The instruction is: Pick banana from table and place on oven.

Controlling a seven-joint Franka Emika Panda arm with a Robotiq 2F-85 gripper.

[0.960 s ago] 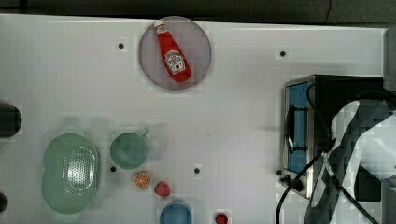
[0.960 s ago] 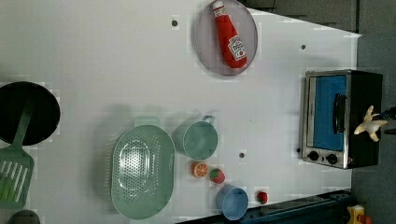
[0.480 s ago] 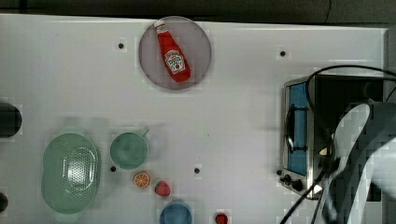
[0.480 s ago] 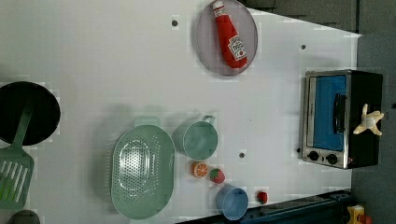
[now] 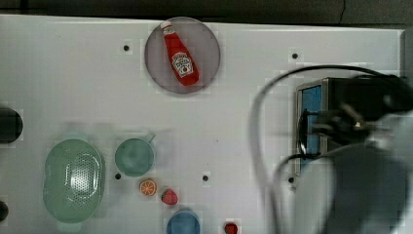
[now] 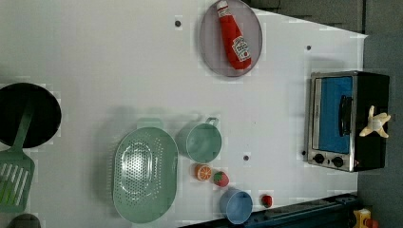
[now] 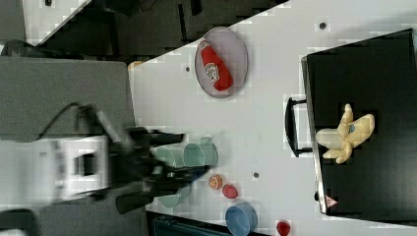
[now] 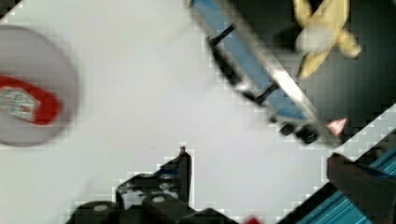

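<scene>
The banana [image 7: 345, 133] lies on the black top of the oven [image 7: 373, 196], peel flaps splayed, with nothing touching it. The left view shows the banana [image 6: 375, 122] near the right edge of the oven [image 6: 332, 118], which stands on the white table [image 6: 119, 57]. In the wrist view my gripper [image 8: 268, 179] is open, its dark fingers [image 8: 182, 165] wide apart over bare table, well away from the banana [image 8: 322, 37] and the oven [image 8: 252, 60]. My arm [image 5: 360, 185] is a blur over the oven [image 5: 311, 102] in the top view.
A ketchup bottle [image 5: 181, 56] lies on a grey plate [image 5: 204, 73] at the top view's top. A green colander [image 5: 73, 180], green cup [image 5: 134, 157], orange slice [image 5: 147, 187], strawberry [image 5: 169, 196] and blue cup [image 5: 183, 224] cluster at the top view's lower left. A black pan [image 6: 28, 114] and spatula [image 6: 14, 175] sit at the left view's left.
In the top view my arm has grown larger and spread over the oven, its cable looping leftward. The banana has stayed on the oven top.
</scene>
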